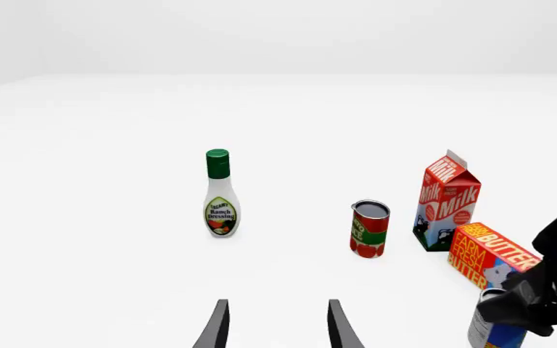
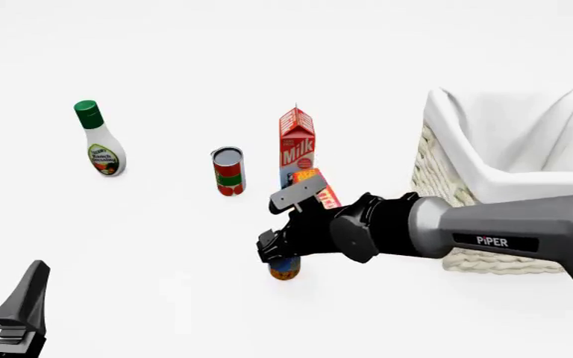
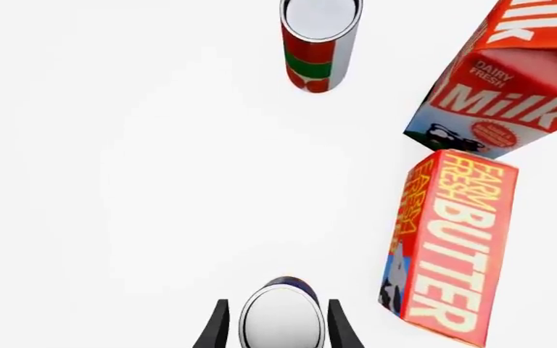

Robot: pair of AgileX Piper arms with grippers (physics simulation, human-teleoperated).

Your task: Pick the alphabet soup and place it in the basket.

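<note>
Straddling the alphabet soup (image 3: 281, 317), the right jaws stand apart; left jaws apart, empty.

You have the soup (image 2: 284, 268) standing upright on the table, silver top up, blue label with an orange-brown band at its base. In the front view most of it is hidden, so contact cannot be confirmed. Your basket (image 2: 436, 186) sits well to its right: large, cream wicker, white cloth lining, open top up.
</note>
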